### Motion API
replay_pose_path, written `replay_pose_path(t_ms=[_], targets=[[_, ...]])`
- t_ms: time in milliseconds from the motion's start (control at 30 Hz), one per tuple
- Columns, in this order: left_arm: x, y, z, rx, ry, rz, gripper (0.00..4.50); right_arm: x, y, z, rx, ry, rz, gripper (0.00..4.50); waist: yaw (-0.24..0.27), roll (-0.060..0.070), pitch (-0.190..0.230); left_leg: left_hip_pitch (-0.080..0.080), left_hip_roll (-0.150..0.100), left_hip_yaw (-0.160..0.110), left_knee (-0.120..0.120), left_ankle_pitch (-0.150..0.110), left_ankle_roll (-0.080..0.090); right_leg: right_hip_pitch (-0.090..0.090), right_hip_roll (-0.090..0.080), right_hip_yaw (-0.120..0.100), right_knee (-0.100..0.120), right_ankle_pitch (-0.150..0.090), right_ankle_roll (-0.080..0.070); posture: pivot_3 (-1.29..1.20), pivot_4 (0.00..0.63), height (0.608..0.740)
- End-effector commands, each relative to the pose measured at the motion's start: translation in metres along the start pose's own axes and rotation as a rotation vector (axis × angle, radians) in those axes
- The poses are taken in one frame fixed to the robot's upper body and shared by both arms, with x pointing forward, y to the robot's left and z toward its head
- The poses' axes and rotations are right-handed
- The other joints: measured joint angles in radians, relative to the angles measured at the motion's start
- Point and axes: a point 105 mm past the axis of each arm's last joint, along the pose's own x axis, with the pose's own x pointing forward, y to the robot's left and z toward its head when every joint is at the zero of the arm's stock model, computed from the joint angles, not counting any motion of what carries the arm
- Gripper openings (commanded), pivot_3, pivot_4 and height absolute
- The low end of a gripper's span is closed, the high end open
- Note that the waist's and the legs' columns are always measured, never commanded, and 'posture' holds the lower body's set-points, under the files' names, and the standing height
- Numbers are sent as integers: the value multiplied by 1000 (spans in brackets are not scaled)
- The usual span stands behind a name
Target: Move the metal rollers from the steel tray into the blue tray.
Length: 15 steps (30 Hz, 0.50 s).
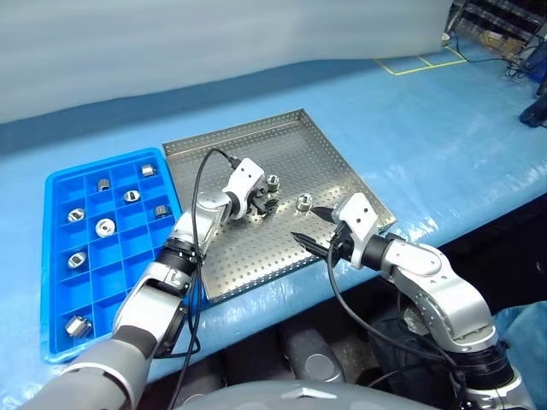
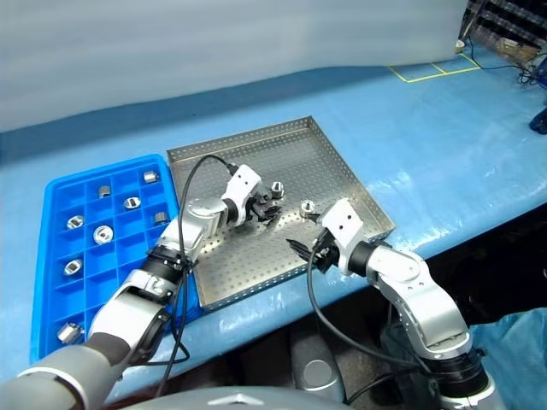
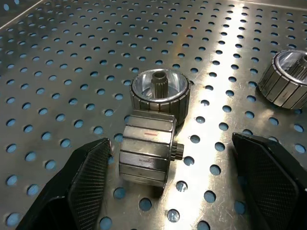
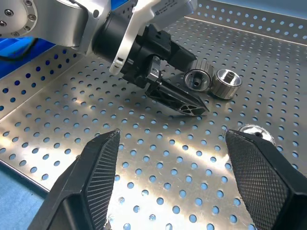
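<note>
Left end effector (image 3: pixel 165 187) wide open, low over steel tray (image 1: pixel 256 154), fingers either side of a roller lying on its side (image 3: pixel 146 153), not clamping it. Second roller (image 3: pixel 159 96) upright, touching it. Right end effector (image 4: pixel 180 179) open, empty. Eight rollers in blue tray (image 1: pixel 55 282).

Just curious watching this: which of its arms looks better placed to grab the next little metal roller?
Probably the left: its open left gripper already straddles a tipped roller on the steel tray.
</note>
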Motion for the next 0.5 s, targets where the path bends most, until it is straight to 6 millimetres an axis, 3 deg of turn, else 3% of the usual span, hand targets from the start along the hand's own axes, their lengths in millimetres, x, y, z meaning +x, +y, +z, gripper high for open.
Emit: replay_pose_path(t_ms=[33, 200, 300, 433, 500], targets=[[-5, 10, 12, 24, -45, 39, 4426, -3, 0, 13, -41, -43, -12, 3685, -6, 0, 0, 0, 0, 0, 0, 0, 0, 0, 0, 0, 0, 0, 0, -362, 150, 740], [-16, 22, 10, -7, -60, 75, 4426, 1, -2, 13, -55, -45, -13, 3685, -10, 0, 0, 1, 0, 0, 0, 0, 0, 0, 0, 1, 0, 0, 1, -343, 150, 740], [-16, 21, 7, -43, -61, 69, 3864, 4, -1, 14, -60, -48, -4, 3685, -7, 0, 0, 0, 0, 1, 0, 0, 0, 0, 0, 1, 0, 1, 1, -320, 150, 740], [-14, 12, 8, -43, -75, 42, 2580, 7, 1, 15, -62, -55, 9, 3685, 1, 0, 0, 0, -1, 0, -1, 0, 0, 0, 0, 1, 0, 1, 1, -315, 150, 740], [-13, 7, 9, -52, -83, 29, 2580, 8, 1, 15, -64, -58, 11, 3685, 4, 0, 0, 0, -1, 1, -1, 0, 0, 0, 0, 2, 0, 1, 1, -316, 150, 740]])
